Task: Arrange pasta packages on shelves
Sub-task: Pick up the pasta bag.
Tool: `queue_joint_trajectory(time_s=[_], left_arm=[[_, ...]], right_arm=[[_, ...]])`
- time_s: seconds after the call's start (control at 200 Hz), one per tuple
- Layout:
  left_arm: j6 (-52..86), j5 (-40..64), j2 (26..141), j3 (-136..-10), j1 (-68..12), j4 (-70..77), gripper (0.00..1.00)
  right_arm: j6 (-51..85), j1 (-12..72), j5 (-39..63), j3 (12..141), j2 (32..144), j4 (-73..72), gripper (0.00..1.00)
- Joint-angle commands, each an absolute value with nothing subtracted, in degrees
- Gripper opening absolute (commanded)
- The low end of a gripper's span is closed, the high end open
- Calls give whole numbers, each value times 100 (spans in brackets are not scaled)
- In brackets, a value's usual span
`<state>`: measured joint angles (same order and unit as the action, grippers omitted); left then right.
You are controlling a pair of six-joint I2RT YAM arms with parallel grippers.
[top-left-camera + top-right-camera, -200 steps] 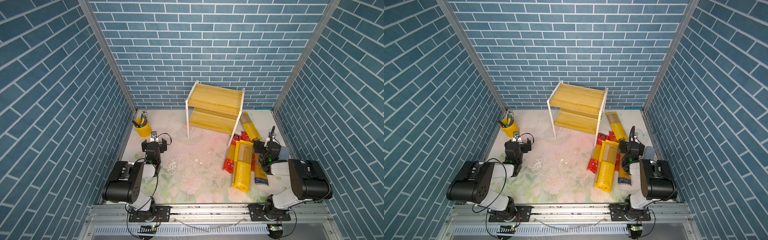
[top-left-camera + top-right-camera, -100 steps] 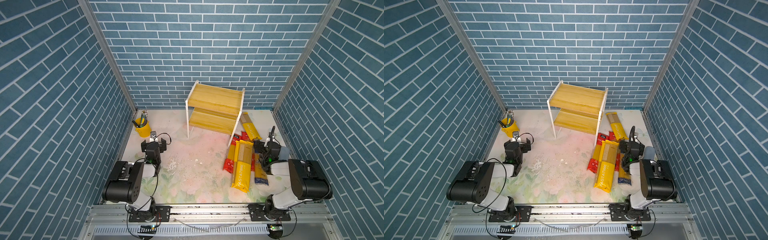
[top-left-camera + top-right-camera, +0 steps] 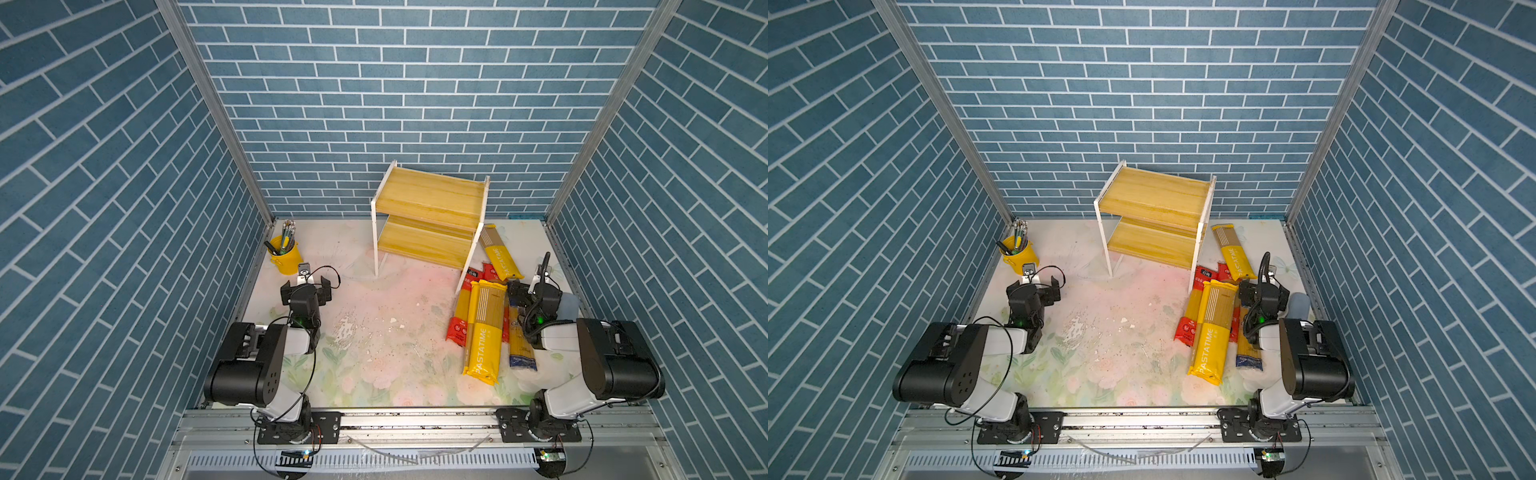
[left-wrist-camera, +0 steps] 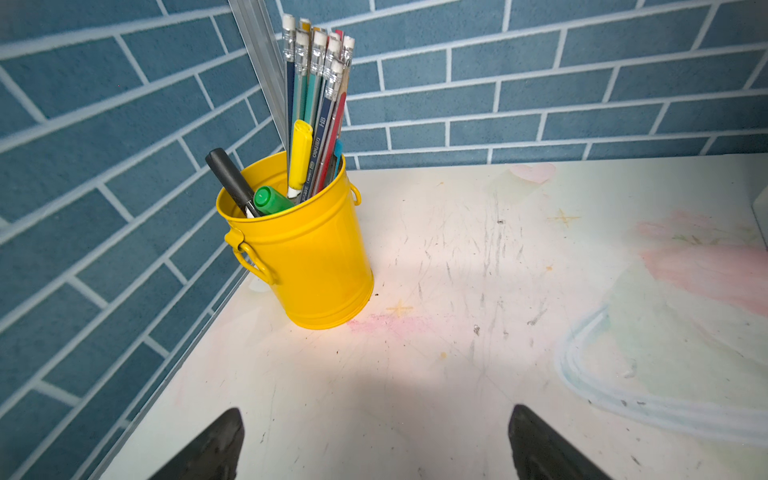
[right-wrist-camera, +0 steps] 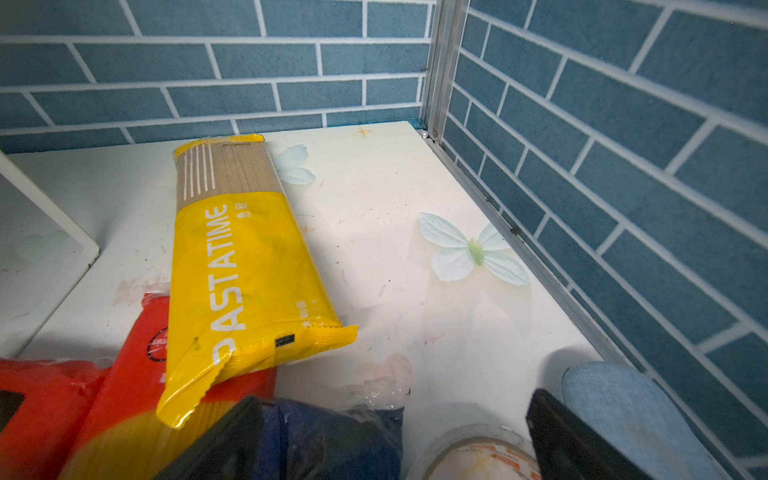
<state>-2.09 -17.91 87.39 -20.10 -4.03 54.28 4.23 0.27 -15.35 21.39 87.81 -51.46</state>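
Note:
The shelves (image 3: 430, 216) (image 3: 1154, 216) stand at the back with both wooden boards bare. Right of them on the mat lie the pasta packages. One PASTATIME bag (image 3: 498, 253) (image 5: 237, 266) lies near the rack's foot, and another (image 3: 484, 332) (image 3: 1212, 332) rests on red-ended bags (image 3: 459, 316). A blue-ended bag (image 3: 521, 353) lies beside them. My right gripper (image 3: 533, 286) (image 5: 395, 440) is open just above that bag's blue end (image 5: 332, 436). My left gripper (image 3: 306, 286) (image 4: 374, 440) is open over bare mat at the left.
A yellow pencil cup (image 3: 284, 257) (image 4: 299, 249) stands in the back left corner, just ahead of my left gripper. A tape roll (image 5: 478, 457) and a blue cloth-covered thing (image 5: 623, 415) sit by the right wall. Brick walls close three sides.

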Motion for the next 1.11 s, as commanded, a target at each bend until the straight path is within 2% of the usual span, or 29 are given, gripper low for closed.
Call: queue_joint_trajectory(time_s=[0.0,0.095,0.26,0.4,0.495,0.53,0.57,0.62,0.735,0.805,0.87,0.935,1.0,1.1], left_arm=[[-166,-1769,8423,-1822,-387,5425,100],[-289,-2206,7978,-1718,-598,5281,100],[74,-2625,6763,-1743,-768,3973,100],[483,-3101,5700,-2006,-1048,2405,100],[1184,-3477,5186,-2396,-1169,1207,100],[1544,-3559,5072,-2582,-1169,788,100],[2047,-3530,4966,-2795,-1169,244,100],[2387,-3062,4884,-2976,-1160,-169,100],[3211,-1666,4578,-3163,-1156,-738,100],[3379,-698,4335,-3083,-1117,-616,99],[3454,-79,4244,-3138,-1123,-666,86],[3516,408,4458,-3391,-1210,-1031,76],[3506,405,4707,-3573,-1642,-1352,75],[3449,-258,4894,-3545,-2752,-1400,80]], right_arm=[[385,86,-1689,1897,8308,-5253,99],[374,132,-1858,2022,7673,-4523,99],[661,381,-2512,2281,6851,-3519,99],[1323,795,-3397,3506,6333,-410,99],[2852,798,-2828,4159,6219,1146,99],[3082,668,-2059,4250,6199,1457,98],[3162,487,-1105,4288,6185,1522,93],[3339,436,-597,4359,6155,1709,87],[3575,424,-59,4603,6245,2521,81],[3663,431,332,4715,6345,3080,74],[3842,476,679,4571,6252,3441,69],[3993,666,561,4333,6005,3787,68],[4052,889,396,4120,5820,3999,69],[4016,1092,639,3775,5801,3847,73]])
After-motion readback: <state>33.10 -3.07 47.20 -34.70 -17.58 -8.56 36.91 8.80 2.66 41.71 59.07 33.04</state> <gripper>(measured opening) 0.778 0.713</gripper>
